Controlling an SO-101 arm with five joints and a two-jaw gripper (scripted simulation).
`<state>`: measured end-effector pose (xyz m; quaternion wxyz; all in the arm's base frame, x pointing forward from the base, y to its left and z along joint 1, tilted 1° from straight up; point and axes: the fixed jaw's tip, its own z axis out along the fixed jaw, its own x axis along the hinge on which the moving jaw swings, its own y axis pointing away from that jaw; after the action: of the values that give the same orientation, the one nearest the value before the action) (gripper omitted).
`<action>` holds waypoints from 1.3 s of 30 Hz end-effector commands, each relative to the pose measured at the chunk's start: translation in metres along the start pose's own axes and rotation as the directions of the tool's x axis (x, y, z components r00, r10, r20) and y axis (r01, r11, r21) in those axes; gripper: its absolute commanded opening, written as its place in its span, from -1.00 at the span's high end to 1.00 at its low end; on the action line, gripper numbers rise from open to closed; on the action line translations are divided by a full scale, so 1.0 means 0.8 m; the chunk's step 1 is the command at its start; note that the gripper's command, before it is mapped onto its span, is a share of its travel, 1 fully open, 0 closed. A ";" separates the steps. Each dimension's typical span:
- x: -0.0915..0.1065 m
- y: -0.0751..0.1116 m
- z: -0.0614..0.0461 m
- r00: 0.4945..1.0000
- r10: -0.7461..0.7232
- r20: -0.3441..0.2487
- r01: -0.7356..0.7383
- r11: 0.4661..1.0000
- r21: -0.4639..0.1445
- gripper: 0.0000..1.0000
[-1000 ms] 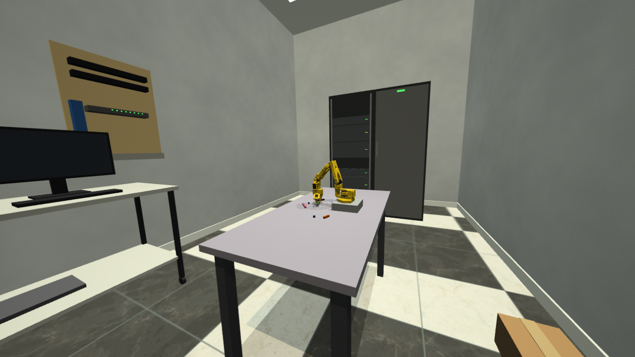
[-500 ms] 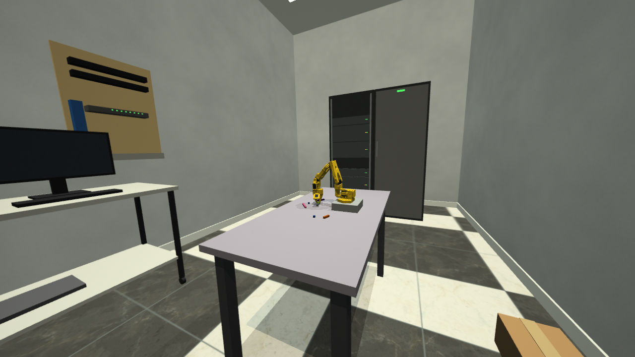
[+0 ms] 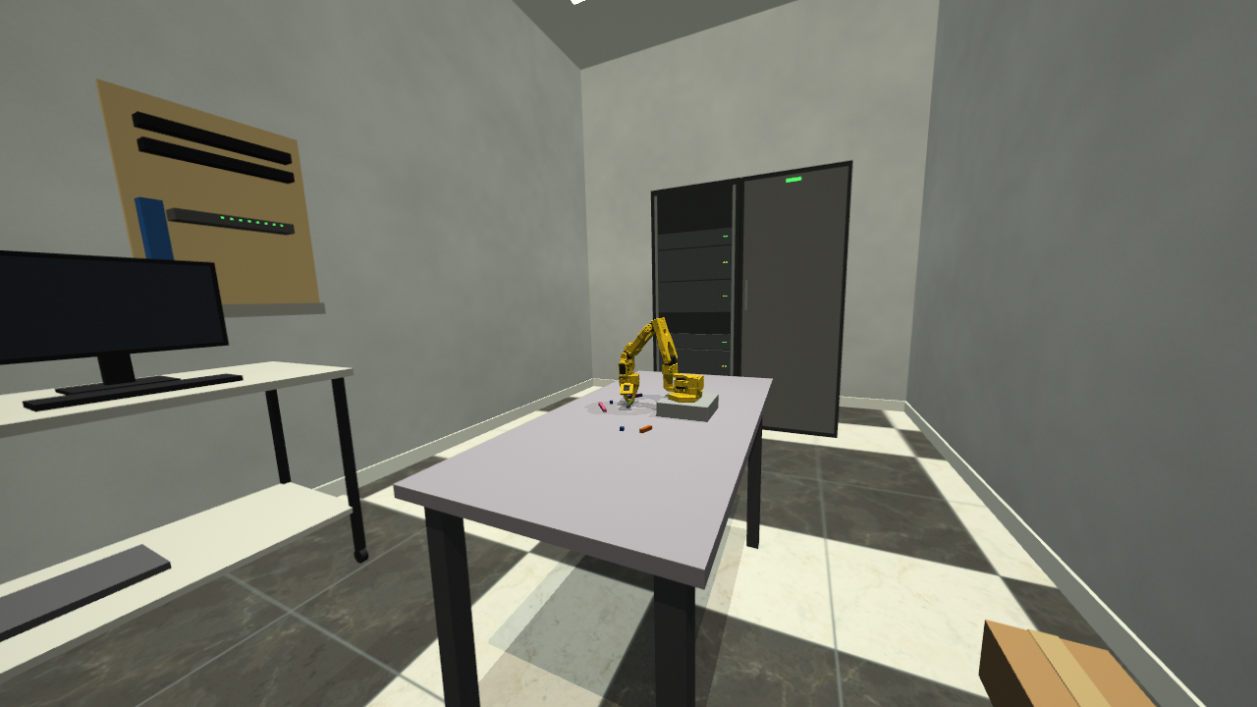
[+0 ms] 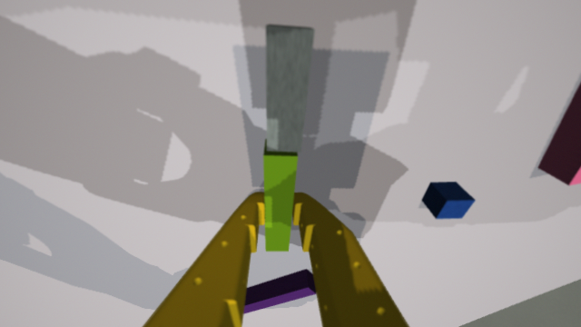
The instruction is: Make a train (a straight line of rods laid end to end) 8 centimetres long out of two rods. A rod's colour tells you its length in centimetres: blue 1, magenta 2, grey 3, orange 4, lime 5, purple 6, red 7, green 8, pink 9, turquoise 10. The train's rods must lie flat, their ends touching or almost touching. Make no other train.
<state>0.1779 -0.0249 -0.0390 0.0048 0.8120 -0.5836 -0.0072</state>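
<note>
My claw (image 4: 281, 222) pinches the lime rod (image 4: 279, 200), low over the desk (image 3: 571, 492) near its far edge beside my base. I hold it in line with the grey rod (image 4: 288, 86), ends about touching, since five plus three makes eight. Lime is bright and square-edged, grey dull and mottled. Release seems next.

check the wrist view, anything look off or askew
Nothing stands out. The gripper is shut on the lime rod, which lines up end to end with the grey rod ahead; a blue cube sits apart, right.
</note>
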 end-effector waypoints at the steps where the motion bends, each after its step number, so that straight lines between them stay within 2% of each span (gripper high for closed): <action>1: -0.001 -0.006 -0.003 1.000 -0.003 -0.007 0.003 1.000 0.017 0.99; 25: -0.001 -0.006 -0.003 1.000 -0.003 -0.007 0.003 1.000 0.017 0.85; 39: -0.001 -0.006 -0.003 1.000 -0.003 -0.007 0.003 1.000 0.017 0.67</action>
<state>0.1779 -0.0249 -0.0390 0.0047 0.8120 -0.5836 -0.0071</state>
